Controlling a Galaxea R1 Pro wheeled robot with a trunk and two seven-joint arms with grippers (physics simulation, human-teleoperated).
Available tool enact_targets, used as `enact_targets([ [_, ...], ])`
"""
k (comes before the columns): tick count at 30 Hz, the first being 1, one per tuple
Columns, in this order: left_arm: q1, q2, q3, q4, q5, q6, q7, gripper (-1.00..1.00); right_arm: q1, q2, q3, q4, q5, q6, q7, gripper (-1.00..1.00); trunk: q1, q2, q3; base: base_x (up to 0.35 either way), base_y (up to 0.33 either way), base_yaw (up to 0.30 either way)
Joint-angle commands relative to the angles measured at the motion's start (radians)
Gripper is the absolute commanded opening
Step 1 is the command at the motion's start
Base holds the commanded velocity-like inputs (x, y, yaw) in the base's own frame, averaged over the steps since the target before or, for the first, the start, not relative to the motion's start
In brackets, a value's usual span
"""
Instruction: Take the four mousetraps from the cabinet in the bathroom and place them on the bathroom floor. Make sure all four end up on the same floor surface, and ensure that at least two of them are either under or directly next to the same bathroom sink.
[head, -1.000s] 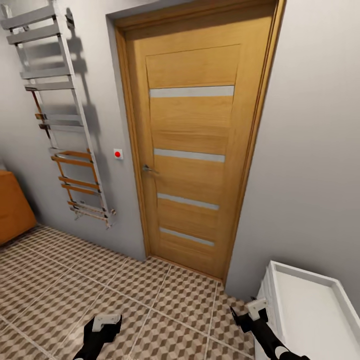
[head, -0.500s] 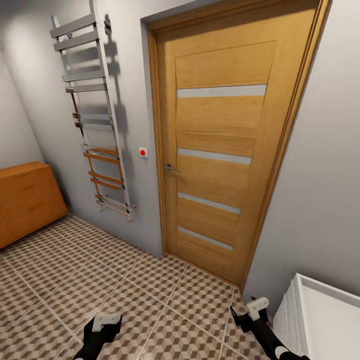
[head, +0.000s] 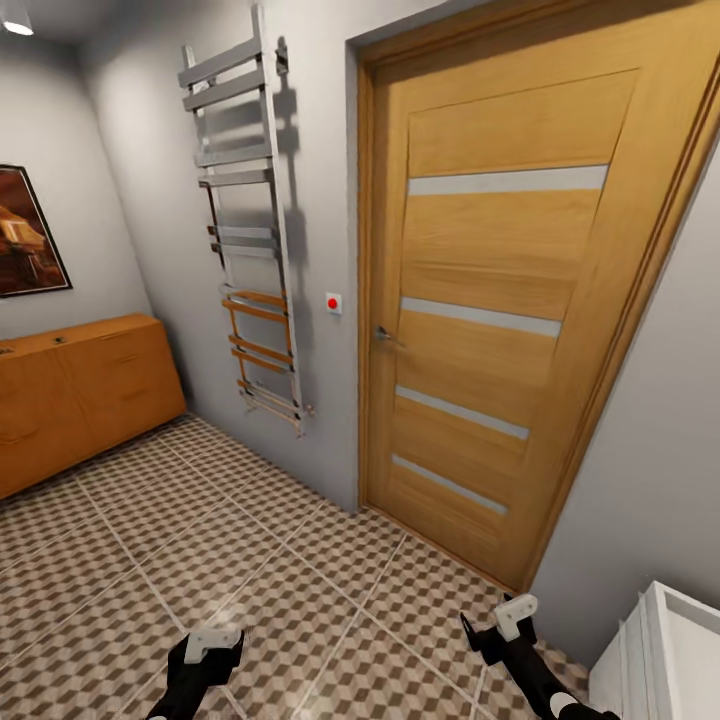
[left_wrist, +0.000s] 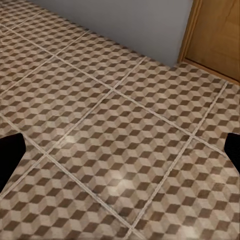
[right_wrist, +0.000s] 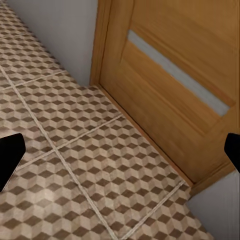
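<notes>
The orange-brown cabinet (head: 85, 395) stands against the left wall, its drawer fronts shut. Mousetraps lie on top of it. The cube-patterned bathroom floor (head: 200, 540) spreads from the cabinet to the door. A corner of the white sink (head: 665, 655) shows at the lower right. My left gripper (head: 205, 650) hangs low over the floor tiles (left_wrist: 115, 100), open with nothing between its fingers (left_wrist: 10, 157). My right gripper (head: 498, 625) hovers open and empty above the tiles (right_wrist: 75, 150) near the door's foot, just left of the sink.
A shut wooden door (head: 510, 330) with frosted strips faces me. A chrome towel rail (head: 250, 230) hangs on the grey wall to its left, with a red switch (head: 333, 303) between them. A framed picture (head: 25, 235) hangs above the cabinet.
The whole view has swung left: the cabinet and the picture have come into sight and the sink has slid toward the right edge. Both arms hold the same pose.
</notes>
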Motion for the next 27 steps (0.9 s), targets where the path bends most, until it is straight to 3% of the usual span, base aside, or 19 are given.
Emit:
enact_targets([
  [1, -0.002, -0.001, -0.008, 0.004, 0.01, -0.006, -0.003, 1.0, -0.001, 0.0, -0.004, 0.0, 0.004, -0.003, 0.003, 1.0, 0.001, -0.002, -0.002, 0.0, 0.0, 0.285],
  [15, -0.002, -0.001, -0.008, 0.004, 0.01, -0.006, -0.003, 1.0, -0.001, 0.0, -0.004, 0.0, 0.005, -0.003, 0.003, 1.0, 0.001, -0.002, -0.002, 0.012, 0.0, 0.285],
  [27, -0.002, -0.001, -0.008, 0.004, 0.01, -0.006, -0.003, 1.0, -0.001, 0.0, -0.004, 0.0, 0.004, -0.003, 0.003, 1.0, 0.001, -0.002, -0.002, 0.12, -0.074, 0.285],
])
